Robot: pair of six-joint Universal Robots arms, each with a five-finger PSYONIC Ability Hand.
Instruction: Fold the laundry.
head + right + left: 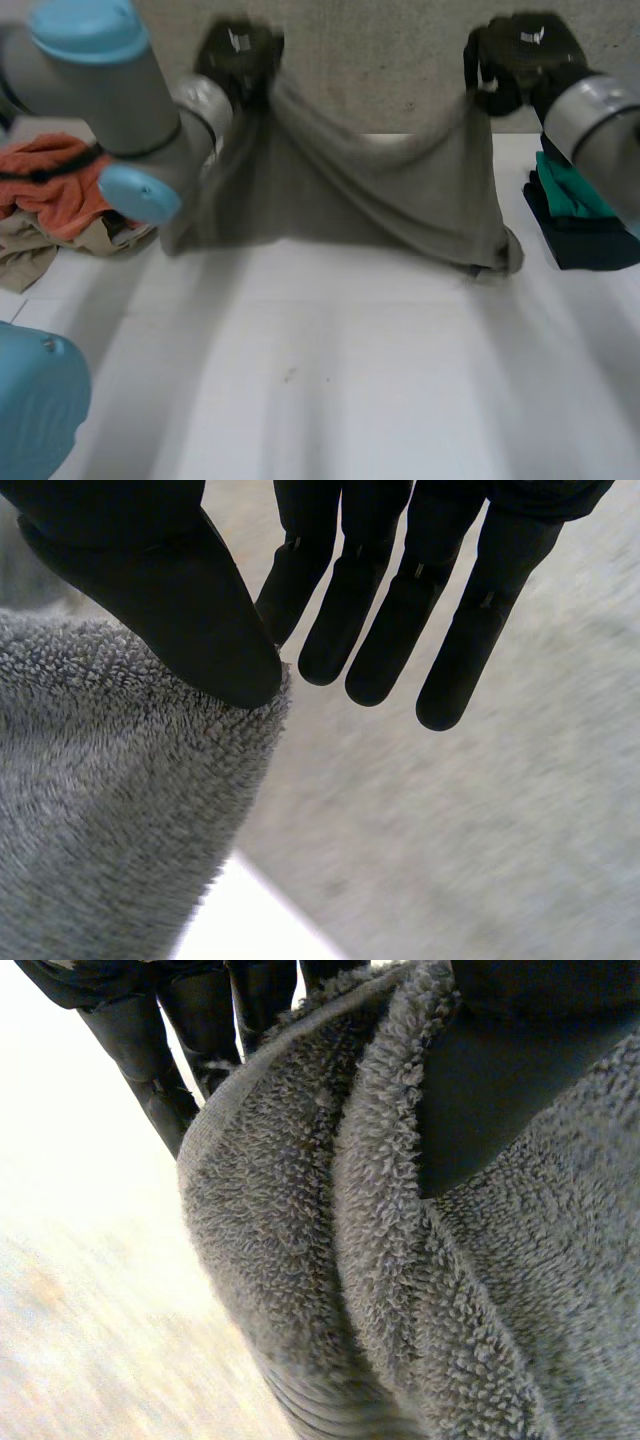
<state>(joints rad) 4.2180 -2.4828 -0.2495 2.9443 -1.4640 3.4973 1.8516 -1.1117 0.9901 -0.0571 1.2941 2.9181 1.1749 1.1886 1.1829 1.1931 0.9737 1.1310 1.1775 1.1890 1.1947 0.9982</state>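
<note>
**A:** What takes up the most room?

**B:** The white table. Next is the grey towel, hung up over the table's far side by its two top corners. It sags between them, and its lower edge is down at the table top.

**A:** And the arms?

**B:** The left arm reaches to one corner and the right arm to the other.

**A:** Other laundry?

**B:** A loose heap of orange and beige cloths lies beside the left arm. A folded stack of green and dark cloths lies under the right arm.

**A:** What are the hands doing?

**B:** The left hand has its corner nipped, with straight fingers on one side of the terry. The right hand presses its thumb on the other corner against a finger, and the remaining fingers are straight and spread.

**A:** Any writing?

**B:** There is a small white mark on the back of each hand, too blurred to read.
</note>
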